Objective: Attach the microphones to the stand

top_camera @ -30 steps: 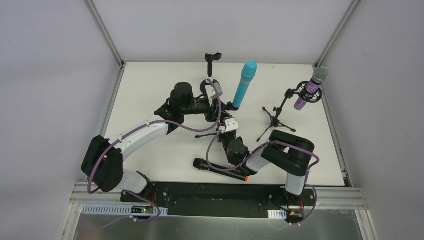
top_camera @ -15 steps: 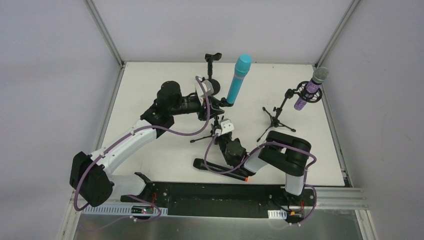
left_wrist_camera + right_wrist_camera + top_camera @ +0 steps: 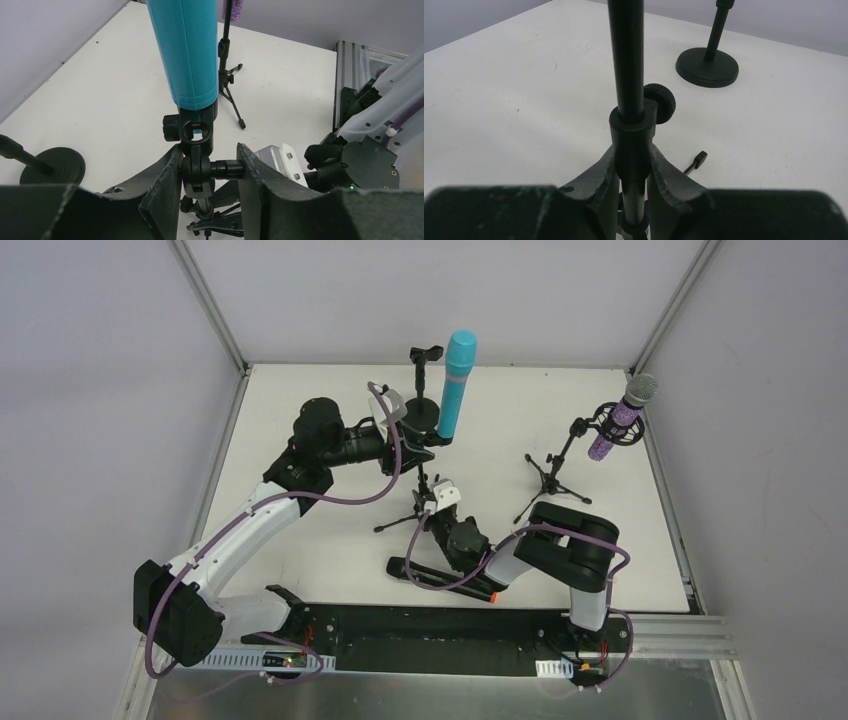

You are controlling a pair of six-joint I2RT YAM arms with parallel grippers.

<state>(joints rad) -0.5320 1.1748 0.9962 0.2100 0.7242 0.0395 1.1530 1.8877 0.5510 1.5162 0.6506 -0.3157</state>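
The turquoise microphone (image 3: 453, 390) (image 3: 187, 55) stands nearly upright in the clip of a small tripod stand (image 3: 424, 490). My left gripper (image 3: 413, 447) (image 3: 207, 167) is shut on that stand's swivel joint (image 3: 197, 172), just below the clip. Lower down, my right gripper (image 3: 436, 502) (image 3: 632, 170) is shut on the stand's pole (image 3: 626, 60) at its collar. The black microphone (image 3: 438, 579) with the orange ring lies flat near the front edge, beside the right arm. The purple microphone (image 3: 622, 418) sits in a second tripod stand (image 3: 550, 472) at the right.
A third stand with a round base (image 3: 428, 358) (image 3: 707, 65) and a bare clip is at the back middle, close behind the turquoise microphone. Walls and frame posts border the table on three sides.
My left arm has swung left and back. The turquoise microphone has tipped from leaning right to nearly upright, and the stand has shifted a little left. Both grips are unchanged.
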